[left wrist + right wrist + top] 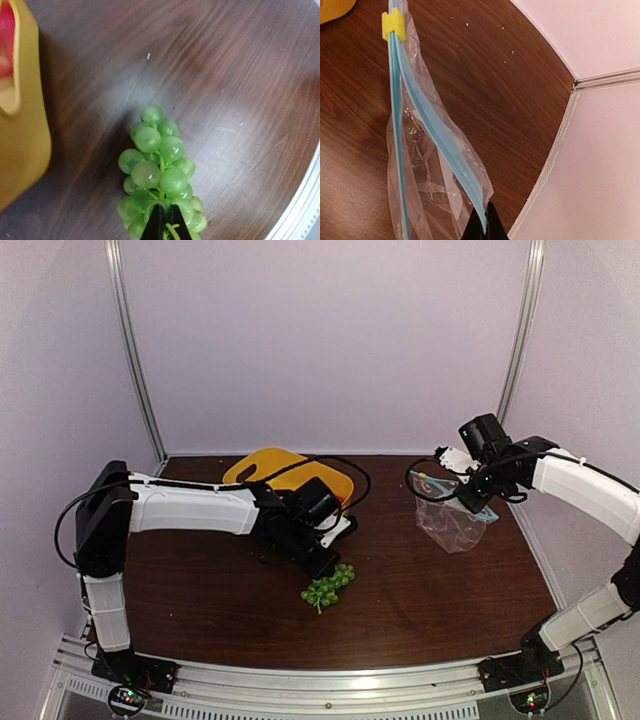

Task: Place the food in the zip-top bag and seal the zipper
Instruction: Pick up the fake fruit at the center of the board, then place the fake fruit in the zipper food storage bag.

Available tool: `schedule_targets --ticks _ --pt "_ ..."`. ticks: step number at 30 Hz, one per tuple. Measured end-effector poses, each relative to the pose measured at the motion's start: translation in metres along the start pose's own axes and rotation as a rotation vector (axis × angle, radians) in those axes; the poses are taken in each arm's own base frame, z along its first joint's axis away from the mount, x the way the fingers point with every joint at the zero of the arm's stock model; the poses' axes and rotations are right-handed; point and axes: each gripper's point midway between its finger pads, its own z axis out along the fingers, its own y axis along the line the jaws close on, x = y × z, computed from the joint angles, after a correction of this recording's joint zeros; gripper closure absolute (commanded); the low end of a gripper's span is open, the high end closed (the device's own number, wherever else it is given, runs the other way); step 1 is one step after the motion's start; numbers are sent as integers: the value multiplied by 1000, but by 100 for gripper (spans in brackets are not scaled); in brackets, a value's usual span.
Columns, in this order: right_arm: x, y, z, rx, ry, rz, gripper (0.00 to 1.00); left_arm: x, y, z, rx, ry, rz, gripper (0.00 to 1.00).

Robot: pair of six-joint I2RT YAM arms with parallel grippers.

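Note:
The green grape bunch (pixel 328 588) lies on the brown table in front of the yellow basket. My left gripper (pixel 322 566) is shut on its stem end; the wrist view shows the grapes (pixel 159 170) fanning out from my closed left gripper (pixel 165 225). My right gripper (pixel 470 495) is shut on one lip of the clear zip-top bag (pixel 450 520) and holds it up, mouth open. In the right wrist view my right gripper (pixel 485 225) pinches the blue zipper strip (pixel 440 135); the other strip hangs apart, joined at a yellow slider (pixel 393 25). A pink-red fruit (pixel 6 40) sits in the basket.
The yellow basket (pixel 290 475) stands behind the left arm; its wall (pixel 22 135) fills the left edge of the left wrist view. A black cable loops over it. The table's metal front rail (pixel 320 680) runs along the near edge. White walls enclose the table.

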Motion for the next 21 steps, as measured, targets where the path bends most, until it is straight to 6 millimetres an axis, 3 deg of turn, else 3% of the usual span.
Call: schedule_targets --ticks 2,6,9,12,16,21 --pt "-4 -4 -4 14 -22 24 100 -18 -6 -16 22 -97 -10 100" --pt "-12 -3 -6 5 -77 92 100 -73 -30 -69 161 -439 -61 100" --pt "-12 10 2 -43 -96 141 100 -108 -45 -100 283 -667 -114 100" --pt "-9 27 11 -103 -105 195 100 -138 -56 -117 394 -842 -171 100" --pt "-14 42 14 -183 -127 251 100 -163 -63 -123 515 -981 -237 100" --pt "-27 51 10 -255 -175 297 100 -182 -73 -107 629 -1019 -314 100"
